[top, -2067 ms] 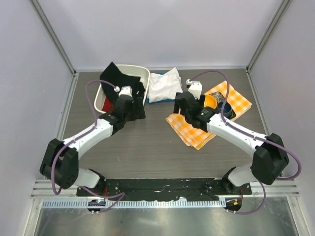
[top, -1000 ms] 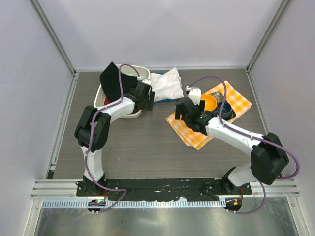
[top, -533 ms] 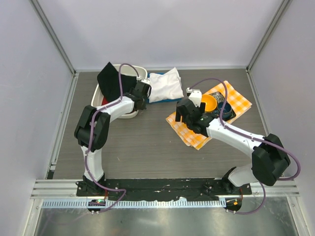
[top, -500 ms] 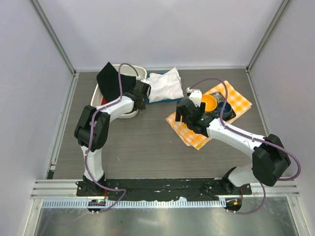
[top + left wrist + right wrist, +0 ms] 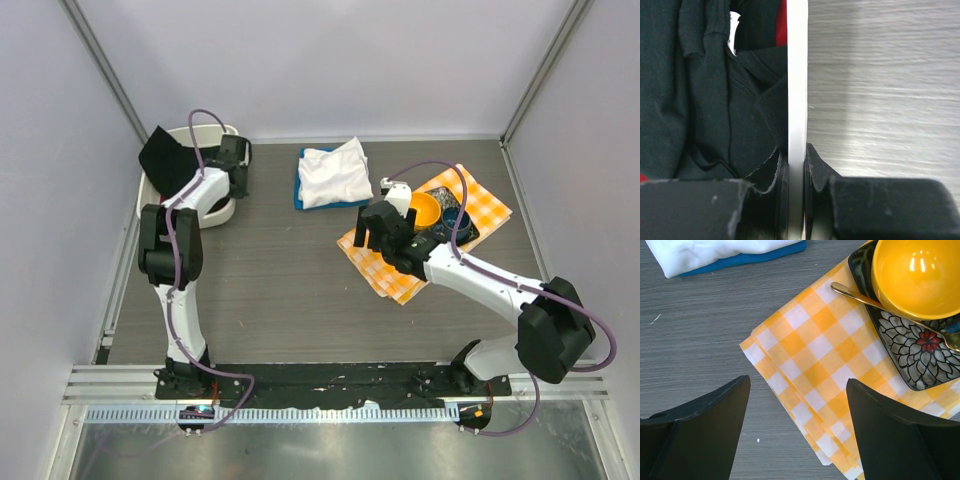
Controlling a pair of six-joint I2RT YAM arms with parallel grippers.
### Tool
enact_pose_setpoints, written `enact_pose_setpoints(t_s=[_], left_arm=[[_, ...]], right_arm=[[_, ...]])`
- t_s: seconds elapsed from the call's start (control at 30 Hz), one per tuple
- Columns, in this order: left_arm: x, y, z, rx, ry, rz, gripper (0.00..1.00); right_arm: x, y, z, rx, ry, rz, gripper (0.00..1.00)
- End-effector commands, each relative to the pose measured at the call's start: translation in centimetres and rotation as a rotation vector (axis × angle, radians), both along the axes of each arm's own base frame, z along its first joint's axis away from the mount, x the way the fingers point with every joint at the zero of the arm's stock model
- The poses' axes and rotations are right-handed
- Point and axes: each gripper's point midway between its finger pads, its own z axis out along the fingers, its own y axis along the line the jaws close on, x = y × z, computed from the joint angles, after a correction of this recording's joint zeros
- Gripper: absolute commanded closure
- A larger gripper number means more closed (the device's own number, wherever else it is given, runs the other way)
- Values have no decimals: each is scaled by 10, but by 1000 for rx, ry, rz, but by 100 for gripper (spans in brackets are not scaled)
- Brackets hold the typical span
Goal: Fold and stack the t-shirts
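The black t-shirt [image 5: 160,153] [image 5: 705,100], with its small white label [image 5: 732,40], lies bunched in a white bin [image 5: 150,205] at the far left. My left gripper [image 5: 238,176] [image 5: 796,165] is shut on the bin's right rim [image 5: 797,75], one finger inside against the black cloth and one outside. The white t-shirt [image 5: 331,173] [image 5: 715,252] rests folded on the blue t-shirt [image 5: 301,200] [image 5: 755,257] at the back centre. My right gripper [image 5: 375,228] [image 5: 797,385] hangs open above the checked cloth's near-left corner, holding nothing.
An orange-and-white checked cloth [image 5: 400,270] [image 5: 820,355] lies right of centre under a black patterned tray [image 5: 920,357] that carries a yellow bowl [image 5: 424,208] [image 5: 920,275] and a gold spoon [image 5: 865,297]. Something red [image 5: 781,25] shows in the bin. The left wall stands close beside the bin.
My left gripper shut on the bin's rim and moved the bin with the black t-shirt leftward, away from the white t-shirt and up to the left wall. The right arm barely moved.
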Motion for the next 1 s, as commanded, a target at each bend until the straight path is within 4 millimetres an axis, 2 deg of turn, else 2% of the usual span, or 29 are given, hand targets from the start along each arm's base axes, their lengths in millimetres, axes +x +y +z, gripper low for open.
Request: enact_pose_setpoints(t_s=[0.0, 0.23, 0.27, 0.3, 0.33, 0.37, 0.4, 0.43, 0.47, 0.53, 0.6, 0.63, 0.67, 0.73, 0.77, 0.8, 0.83, 0.87, 0.9, 0.97], left_arm=[[7, 28, 2, 50, 46, -54, 100], [23, 43, -3, 31, 19, -87, 100], [25, 46, -2, 32, 8, -77, 96], [27, 49, 0, 35, 3, -71, 86], [27, 54, -2, 34, 6, -51, 39], [28, 56, -1, 30, 4, -36, 27], [28, 60, 2, 36, 2, -11, 22], [27, 62, 3, 42, -2, 4, 7], [28, 65, 9, 52, -16, 17, 1], [26, 73, 17, 74, -40, 81, 0], [25, 78, 37, 81, -96, 127, 0], [23, 85, 45, 94, -120, 180, 0], [20, 86, 62, 85, -150, 208, 0], [15, 87, 80, 74, -185, 250, 0], [9, 82, 85, 42, -194, 275, 0], [4, 75, 103, 16, -228, 272, 0], [-2, 71, 107, -3, -230, 281, 0], [-8, 63, 107, -58, -228, 306, 0], [-14, 55, 119, -113, -240, 324, 0], [-31, 33, 114, -229, -203, 322, 0]], right_arm=[[3, 7, 19, 67, -58, 1, 16], [7, 9, 9, 33, -38, 13, 16], [7, 8, 7, 17, -29, 10, 16], [10, 8, 10, 5, -35, 7, 16], [11, 8, 8, -5, -32, 4, 16], [12, 8, 3, -23, -17, 1, 16], [15, 9, 7, -24, -24, -4, 16], [16, 9, 7, -28, -22, 0, 16], [18, 10, 9, -22, -29, -4, 16], [22, 8, 13, -36, -47, -16, 16], [27, 6, 20, -61, -55, -32, 13], [30, 0, 24, -94, -65, -63, 13], [30, -5, 29, -128, -55, -76, 12], [34, -21, 27, -186, -44, -133, 10], [32, -28, 23, -200, -20, -145, 10], [33, -38, 21, -197, -7, -166, 10], [32, -45, 17, -185, 9, -180, 10], [26, -47, 4, -163, 53, -167, 10], [27, -56, -2, -149, 72, -186, 10], [15, -62, -20, -140, 126, -175, 10]])
